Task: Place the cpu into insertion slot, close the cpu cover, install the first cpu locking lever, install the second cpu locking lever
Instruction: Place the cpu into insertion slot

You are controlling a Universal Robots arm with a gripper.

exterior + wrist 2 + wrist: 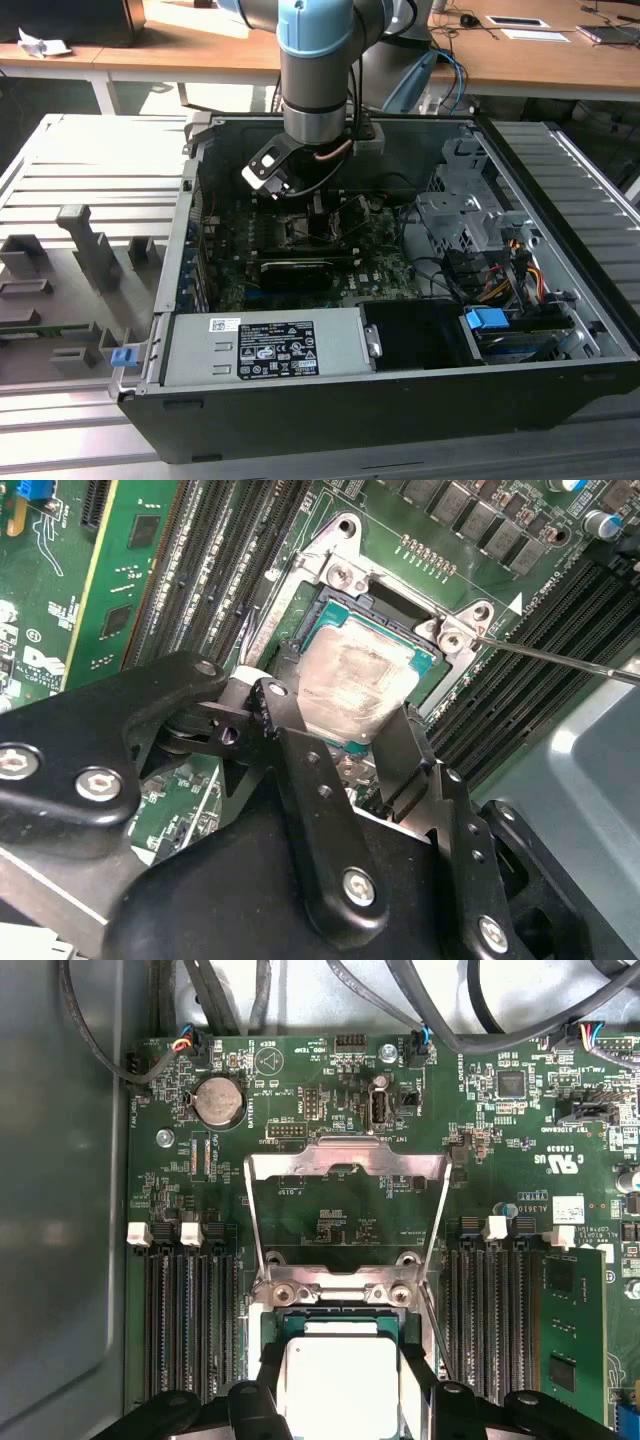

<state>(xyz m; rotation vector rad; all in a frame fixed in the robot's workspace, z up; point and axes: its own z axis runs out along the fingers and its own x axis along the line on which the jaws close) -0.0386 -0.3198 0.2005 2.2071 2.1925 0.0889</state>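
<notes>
In both wrist views the cpu (355,680) (340,1380), a pale silvery square, lies flat in the insertion slot (392,593) (266,1328). My gripper (345,735) (343,1385) is shut on the cpu, with one black finger (285,720) against one side and the other finger (405,750) against the opposite side. The cpu cover (345,1157) stands raised on its hinge beyond the slot. A thin locking lever (560,660) (432,1322) sticks out beside the socket. In the exterior view my gripper (312,212) reaches down into the computer case over the green board.
Long black memory slots (190,1320) (490,1320) flank the socket on both sides. Cables (400,1010) run along the board's far edge. The case walls (190,200), a labelled grey power supply (265,345) and a drive cage (460,220) hem in the board.
</notes>
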